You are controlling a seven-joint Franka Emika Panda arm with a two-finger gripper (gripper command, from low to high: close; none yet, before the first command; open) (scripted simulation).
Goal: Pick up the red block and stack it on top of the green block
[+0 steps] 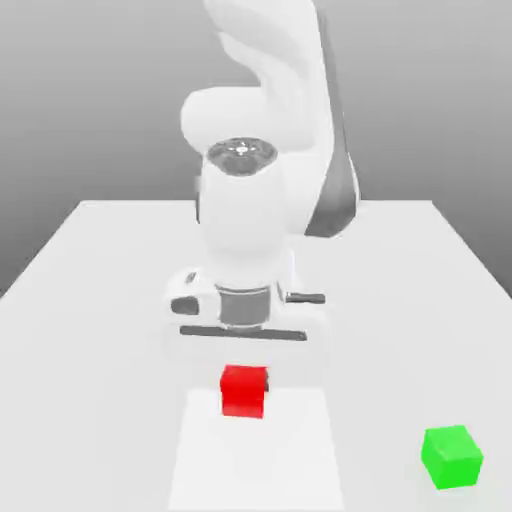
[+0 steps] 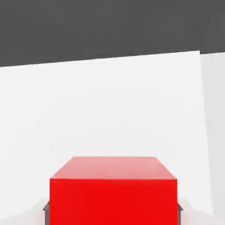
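Observation:
The red block [image 1: 243,390] sits directly under the arm's hand, near the table's front middle in the exterior view. In the hand view the red block [image 2: 113,193] is very close, with a dark finger pad [image 2: 45,206] against one side and another against the opposite side. My gripper [image 1: 243,372] is shut on it from above. Whether the block rests on the table or hangs just above it, I cannot tell. The green block [image 1: 452,456] lies apart on the table, toward the exterior view's right and nearer the front.
The white table [image 1: 90,300] stretches flat around both blocks, its far edge [image 2: 110,59] meeting a dark background. The arm's bulky white body [image 1: 250,210] rises behind the red block. A brighter patch [image 1: 255,460] marks the table in front of the block.

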